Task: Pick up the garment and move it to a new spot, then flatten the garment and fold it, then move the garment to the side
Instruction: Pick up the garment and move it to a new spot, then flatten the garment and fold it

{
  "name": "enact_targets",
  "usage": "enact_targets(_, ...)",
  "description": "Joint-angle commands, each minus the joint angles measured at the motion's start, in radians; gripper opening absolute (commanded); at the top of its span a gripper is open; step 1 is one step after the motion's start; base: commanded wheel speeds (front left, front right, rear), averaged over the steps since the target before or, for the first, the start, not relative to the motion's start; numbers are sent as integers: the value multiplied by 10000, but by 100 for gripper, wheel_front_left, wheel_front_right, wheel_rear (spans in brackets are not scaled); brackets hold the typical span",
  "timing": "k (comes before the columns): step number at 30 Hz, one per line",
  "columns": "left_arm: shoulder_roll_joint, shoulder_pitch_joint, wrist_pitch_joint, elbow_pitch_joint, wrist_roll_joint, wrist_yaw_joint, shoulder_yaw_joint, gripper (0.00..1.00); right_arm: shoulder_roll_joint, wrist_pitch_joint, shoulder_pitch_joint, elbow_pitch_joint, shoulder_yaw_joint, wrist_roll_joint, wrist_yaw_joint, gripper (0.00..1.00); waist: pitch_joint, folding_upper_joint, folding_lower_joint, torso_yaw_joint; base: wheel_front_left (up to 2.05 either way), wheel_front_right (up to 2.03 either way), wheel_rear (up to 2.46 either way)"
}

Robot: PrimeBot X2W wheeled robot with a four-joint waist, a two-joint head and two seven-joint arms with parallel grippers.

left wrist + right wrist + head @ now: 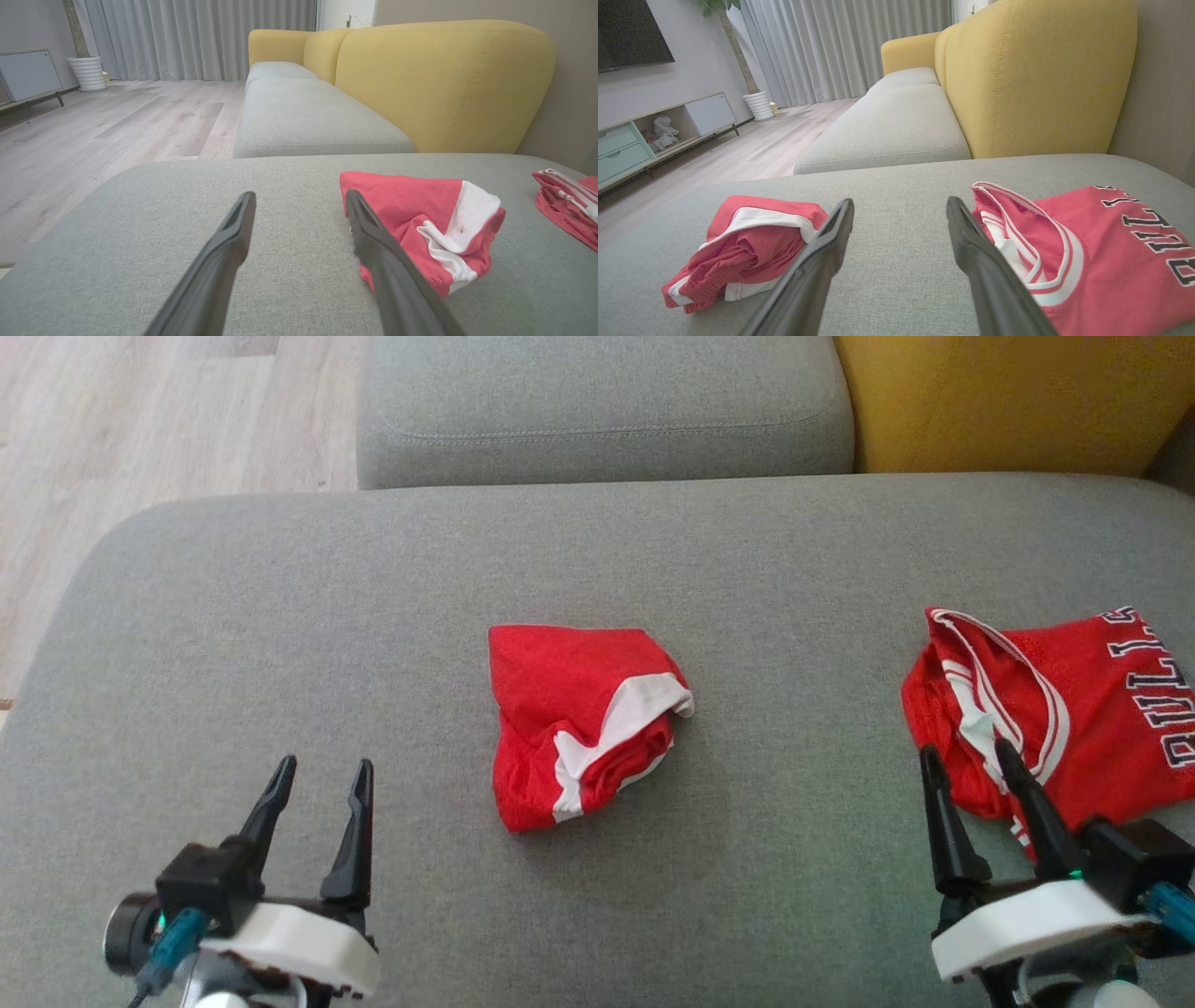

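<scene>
A broad grey woven-fabric sofa seat (373,616) carries everything. Behind it lie a second grey seat cushion (597,411) and a mustard-yellow upholstered backrest (990,401), with pale wood-plank flooring (140,429) to the left.

A red mesh jersey with white trim and dark block lettering (1092,700) lies loosely flat at the seat's right edge. The crumpled red garment with white side panels (569,709) sits bunched in a heap at the middle of the seat, well apart from the jersey.

The right gripper (965,749) is at the jersey's near-left edge, jaws apart and empty; whether it touches the cloth I cannot tell. The left gripper (326,763) is over bare fabric, left of the heap, jaws apart and empty.
</scene>
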Motion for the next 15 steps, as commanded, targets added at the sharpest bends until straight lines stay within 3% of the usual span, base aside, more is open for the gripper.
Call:
enact_targets(1, 226, -408, -17, -378, 134, 26, 391, 100, -54, -17, -241, -398, 196, -24, 67, 100, 11, 0, 0, 4, 0, 0, 0)
enact_targets(15, 295, -418, 50, -477, 66, 92, 327, 100, -54, -36, -269, -420, 217, 53, 67, 100, 87, 0, 0, 9, 0, 0, 0)
